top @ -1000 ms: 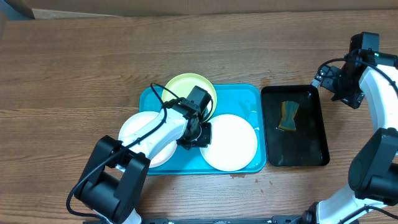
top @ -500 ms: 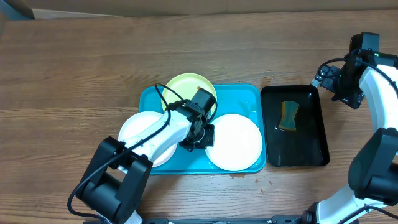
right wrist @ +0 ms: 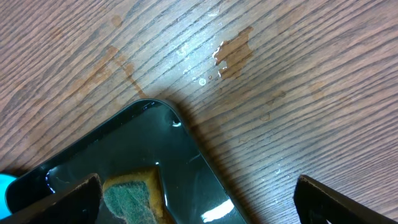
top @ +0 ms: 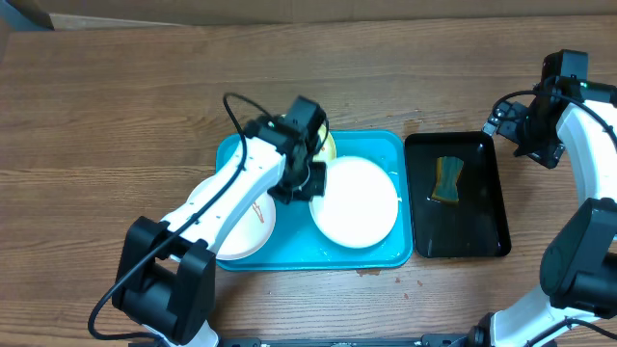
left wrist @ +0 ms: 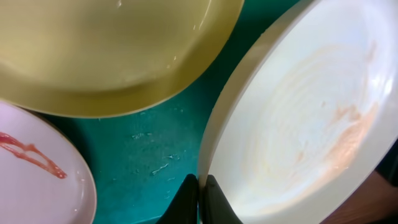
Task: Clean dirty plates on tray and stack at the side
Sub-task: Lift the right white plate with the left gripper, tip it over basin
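Left wrist: left gripper (left wrist: 199,198) clenched on smeared white plate (left wrist: 298,112) rim; yellow-green plate (left wrist: 112,50) beyond jaws. Right gripper (right wrist: 199,199) released, black tray (right wrist: 143,149) corner below jaws.

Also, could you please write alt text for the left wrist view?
The left gripper pinches the rim of a white plate with faint orange smears, above the turquoise tray. A yellow-green plate fills the top; a second plate, white with a red streak, sits lower left.
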